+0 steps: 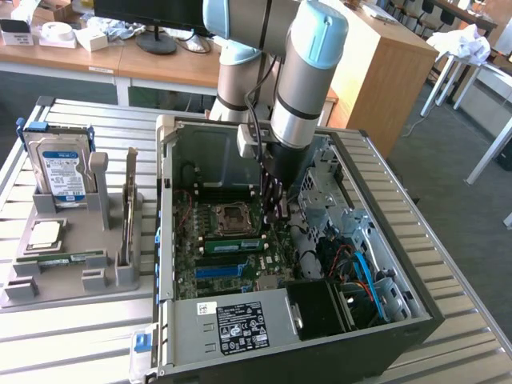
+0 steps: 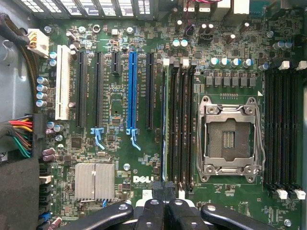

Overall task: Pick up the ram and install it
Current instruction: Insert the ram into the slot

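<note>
While the wrist view shows the pincer [image 2: 164, 190] clenched, the exterior view shows the ram [image 1: 232, 244] on the motherboard [image 1: 188, 276].

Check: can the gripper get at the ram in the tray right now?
Probably not straight across: the gripper sits shut, low inside the case, whose wall stands between it and the tray. The ram lies uncovered, so from above looks free.

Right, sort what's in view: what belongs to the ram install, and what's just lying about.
Job:
ram, beside the socket
slots
gripper, shut, over the slots

Lying about:
hard drive
processor
tray holding both
</note>
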You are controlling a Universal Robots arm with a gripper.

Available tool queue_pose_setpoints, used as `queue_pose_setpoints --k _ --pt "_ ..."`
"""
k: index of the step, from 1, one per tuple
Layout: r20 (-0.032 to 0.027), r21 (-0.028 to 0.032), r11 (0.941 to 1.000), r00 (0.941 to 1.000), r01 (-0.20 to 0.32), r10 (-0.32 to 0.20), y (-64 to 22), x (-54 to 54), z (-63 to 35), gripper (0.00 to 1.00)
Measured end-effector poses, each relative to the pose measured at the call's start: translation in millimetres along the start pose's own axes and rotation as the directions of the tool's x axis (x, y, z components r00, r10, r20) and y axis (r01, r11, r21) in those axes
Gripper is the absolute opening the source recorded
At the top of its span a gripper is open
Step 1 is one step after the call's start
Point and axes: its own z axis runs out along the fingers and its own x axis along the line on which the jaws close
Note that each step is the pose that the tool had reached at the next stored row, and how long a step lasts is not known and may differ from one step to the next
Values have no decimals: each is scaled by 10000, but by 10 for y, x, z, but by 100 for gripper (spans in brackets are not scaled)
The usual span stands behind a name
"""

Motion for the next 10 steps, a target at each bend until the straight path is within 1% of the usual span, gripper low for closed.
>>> queue_pose_setpoints --k 6,10 --pt "-5 -2 10000 10000 2 -2 0 -53 1 10" --pt "-4 -1 10000 10000 3 -3 -1 -57 1 10"
